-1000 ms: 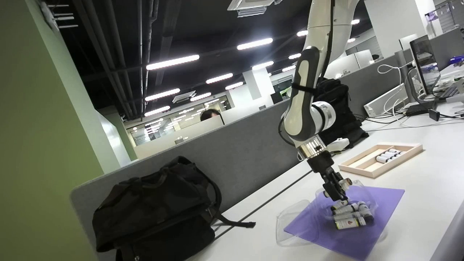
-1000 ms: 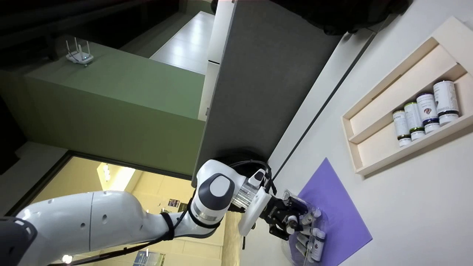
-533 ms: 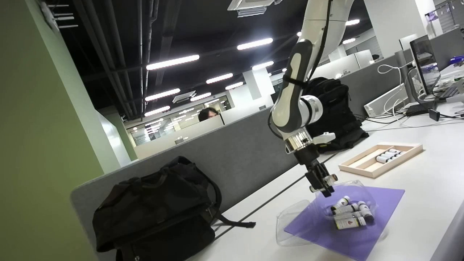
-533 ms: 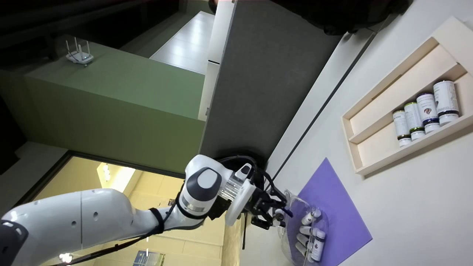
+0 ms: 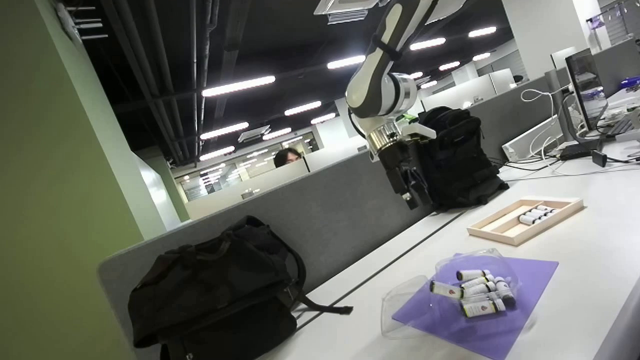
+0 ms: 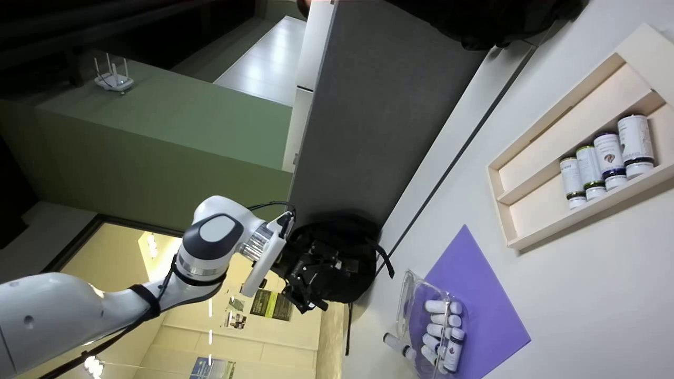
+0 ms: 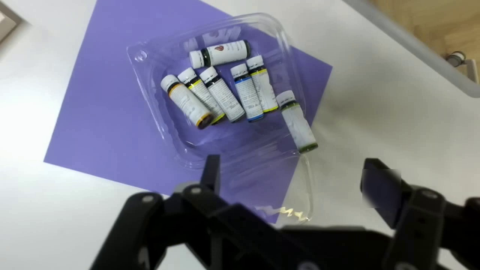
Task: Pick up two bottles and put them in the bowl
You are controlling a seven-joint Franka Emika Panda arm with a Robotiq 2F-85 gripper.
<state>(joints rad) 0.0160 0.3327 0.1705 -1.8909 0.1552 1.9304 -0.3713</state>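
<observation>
Bottles (image 7: 225,94) lie in a clear bowl (image 7: 221,137), the wrist view's rightmost bottle (image 7: 298,125) seemingly propped by its rim. The spread gripper (image 7: 294,178) holds nothing.

Gripper (image 7: 294,165) now raised, well apart from the transparent plastic container (image 7: 204,135), jaws spread; half a second ago it was near the rim, gripping. White-capped bottle (image 7: 299,127) newly lying across the container's edge, cap end inward. Bottles (image 6: 442,307) inside: one more than before.
</observation>
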